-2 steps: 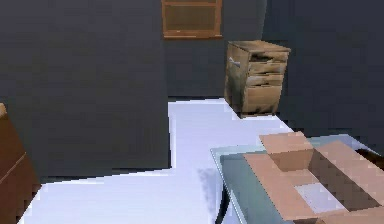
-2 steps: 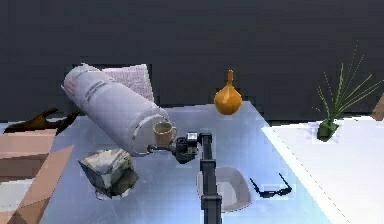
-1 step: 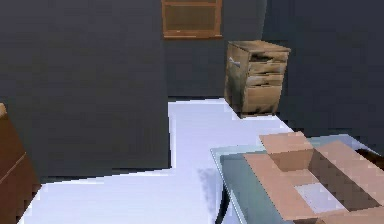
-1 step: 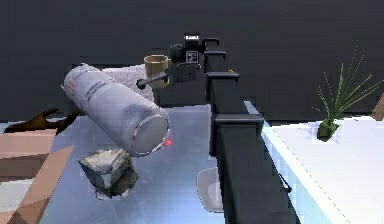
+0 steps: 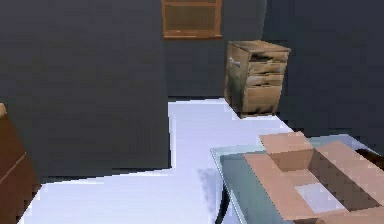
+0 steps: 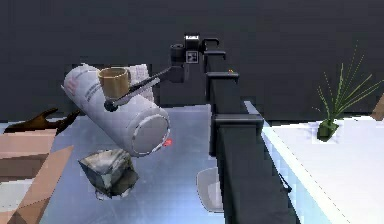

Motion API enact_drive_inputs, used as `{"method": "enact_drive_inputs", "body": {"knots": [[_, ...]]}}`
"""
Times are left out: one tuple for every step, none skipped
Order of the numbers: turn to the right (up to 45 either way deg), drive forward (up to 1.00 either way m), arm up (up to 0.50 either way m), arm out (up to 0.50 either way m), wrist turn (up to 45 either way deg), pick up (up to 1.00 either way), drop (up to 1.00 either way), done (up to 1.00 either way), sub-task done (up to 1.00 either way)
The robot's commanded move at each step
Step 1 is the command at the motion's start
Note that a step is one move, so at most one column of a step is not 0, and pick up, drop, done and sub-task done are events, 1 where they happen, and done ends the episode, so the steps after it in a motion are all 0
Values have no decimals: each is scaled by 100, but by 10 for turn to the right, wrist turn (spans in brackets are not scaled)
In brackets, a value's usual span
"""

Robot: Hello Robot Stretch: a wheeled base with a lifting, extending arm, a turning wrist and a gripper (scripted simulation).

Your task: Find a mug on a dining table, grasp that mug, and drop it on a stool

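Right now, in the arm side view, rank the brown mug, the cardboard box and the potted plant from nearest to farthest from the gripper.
1. The brown mug, right by the gripper.
2. The cardboard box, lower left.
3. The potted plant, far right.

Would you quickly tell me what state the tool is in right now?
Tool: cannot be told whether it holds anything; a brown mug is at its tip, against a pale cylinder.
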Motion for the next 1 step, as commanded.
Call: {"method": "enact_drive_inputs", "body": {"knots": [[0, 0, 0, 0, -450, 0, 0, 0, 0]]}}
